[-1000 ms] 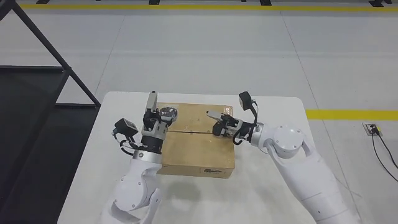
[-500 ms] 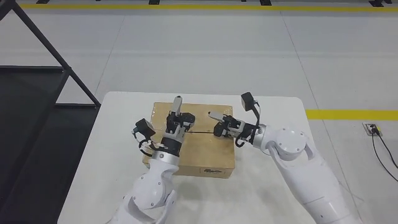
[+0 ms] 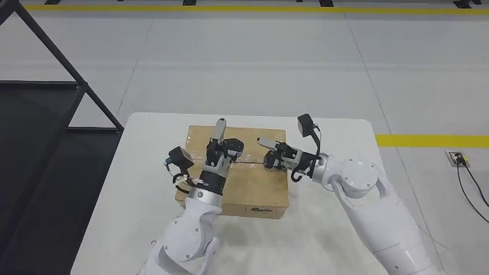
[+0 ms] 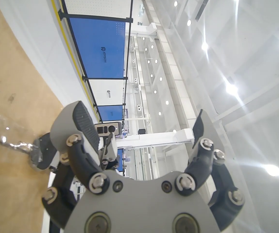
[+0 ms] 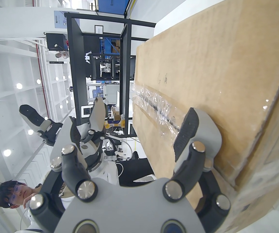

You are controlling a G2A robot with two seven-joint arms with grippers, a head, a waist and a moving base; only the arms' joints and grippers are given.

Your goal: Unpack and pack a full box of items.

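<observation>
Since a second ago our left hand point(image 3: 225, 141) has moved from the far left corner of the box point(image 3: 243, 187) to the middle of its top, near the taped seam point(image 5: 154, 104). Its fingers are spread wide and hold nothing. Our right hand point(image 5: 144, 117) is also wide open, with one finger just beside the tape. The closed box stands on the white bench point(image 3: 328, 221).

White arms point(image 3: 357, 182), black wrists point(image 3: 293, 160), grey jaws with ribbed black pads point(image 5: 185, 132).
</observation>
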